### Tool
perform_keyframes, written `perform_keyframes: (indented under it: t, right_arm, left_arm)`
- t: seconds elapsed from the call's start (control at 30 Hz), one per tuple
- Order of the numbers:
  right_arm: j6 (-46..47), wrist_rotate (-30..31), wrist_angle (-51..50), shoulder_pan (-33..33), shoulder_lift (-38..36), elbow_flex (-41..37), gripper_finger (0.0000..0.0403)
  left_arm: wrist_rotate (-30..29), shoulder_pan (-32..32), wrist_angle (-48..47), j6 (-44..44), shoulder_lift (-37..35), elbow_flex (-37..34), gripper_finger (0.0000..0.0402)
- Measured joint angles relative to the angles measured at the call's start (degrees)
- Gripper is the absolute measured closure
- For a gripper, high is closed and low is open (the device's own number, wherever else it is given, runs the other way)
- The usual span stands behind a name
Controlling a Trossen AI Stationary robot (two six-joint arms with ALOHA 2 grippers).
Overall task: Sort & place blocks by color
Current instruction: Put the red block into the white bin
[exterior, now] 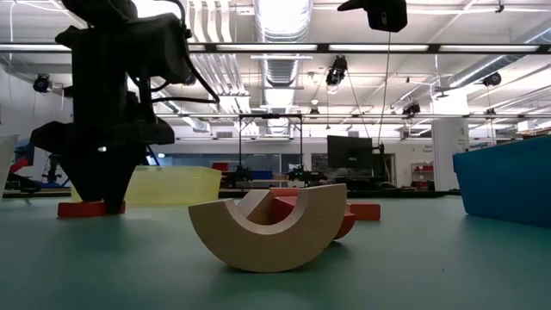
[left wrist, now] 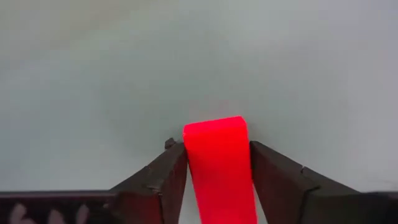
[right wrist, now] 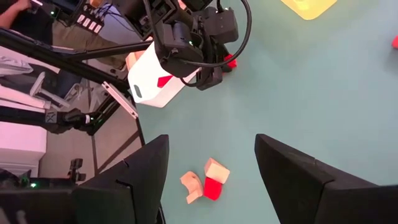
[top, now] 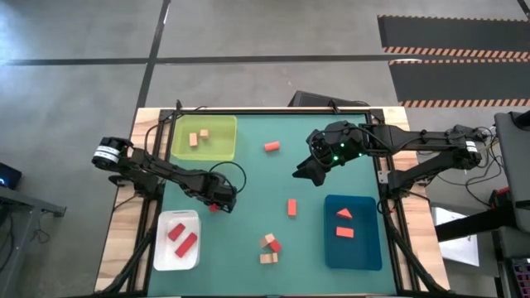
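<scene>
My left gripper (top: pixel 217 203) stands low over the green mat, just past the white tray (top: pixel 162 222), and is shut on a deep red block (left wrist: pixel 217 168). My right gripper (top: pixel 305 172) hangs open above the mat's middle, touching nothing; its wrist view looks down between its fingers (right wrist: pixel 211 140). Toward the mat's near edge lie a tan arch (right wrist: pixel 191 186), a tan cube (right wrist: pixel 217 169) and a red piece (right wrist: pixel 212 190), clustered on the mat (top: pixel 269 247). An orange bar (top: pixel 291 207) and an orange block (top: pixel 272 146) lie loose on the mat. My left gripper pinches the red block (left wrist: pixel 217 134) between its two fingers (left wrist: pixel 171 168), one on each long side, with the block's end showing past the fingertips. The fingers come from above, pointing down. In the low view the block (exterior: pixel 90 207) lies flat on the mat under the gripper.
The white tray holds two red blocks (top: pixel 184 238). The yellow-green tray (top: pixel 222 147) at the far left holds two tan blocks (top: pixel 199 136). The blue tray (top: pixel 364 248) at the near right holds two orange pieces (top: pixel 344 223). Free mat lies between the trays.
</scene>
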Motion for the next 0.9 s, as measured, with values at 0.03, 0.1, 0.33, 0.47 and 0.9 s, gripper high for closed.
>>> perform_keyframes:
  t: [0.03, 0.1, 0.33, 0.47, 0.9]
  right_arm:
    - [-0.1, 0.0, 0.0, 0.0, 0.0, 0.0, 0.0175]
    - [-0.4, 0.0, 0.0, 0.0, 0.0, 0.0, 0.0175]
    - [-1.3, 0.0, 0.0, 0.0, 0.0, 0.0, 0.0175]
    - [-2.1, 0.0, 0.0, 0.0, 0.0, -0.1, 0.0175]
    - [-4.3, 0.0, 0.0, 0.0, 0.0, -0.9, 0.0175]
  left_arm:
    - [0.1, 0.0, 0.0, 0.0, 0.0, 0.0, 0.0262]
    - [0.1, 0.0, 0.0, -0.1, 0.0, 0.0, 0.0278]
    - [1.1, 0.0, -0.4, -1.6, -0.3, 0.9, 0.0282]
    - [1.7, -0.1, -0.2, -1.5, -2.0, 3.4, 0.0279]
    - [9.3, -3.1, -6.5, -2.3, -15.8, 12.9, 0.0275]
